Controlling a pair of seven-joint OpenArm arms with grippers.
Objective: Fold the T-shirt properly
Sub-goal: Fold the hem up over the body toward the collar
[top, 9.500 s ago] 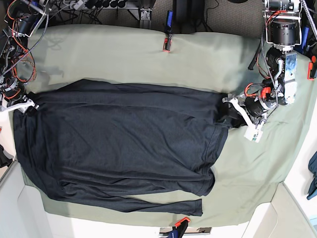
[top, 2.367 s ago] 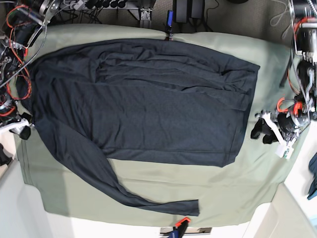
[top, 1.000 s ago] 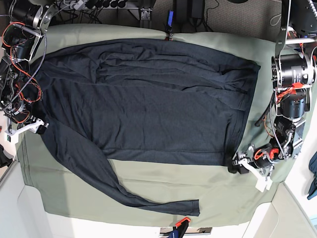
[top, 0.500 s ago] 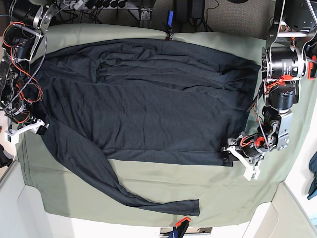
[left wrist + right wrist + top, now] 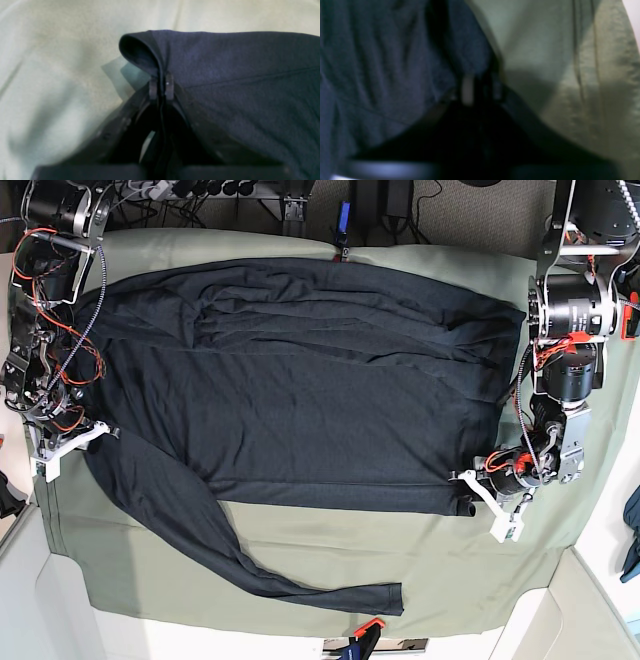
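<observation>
Blurred jaws at T-shirt [image 5: 382, 55] edge, green cloth [image 5: 595, 87] beside

Sage-green table cloth [image 5: 300, 545] spread flat, wrinkled at edges; blue scrap [image 5: 632, 532] (partly cropped) at right border.

The T-shirt [image 5: 300, 380] lies spread on the table cloth [image 5: 500, 560], one hand [image 5: 468, 502] at each lower corner.
</observation>
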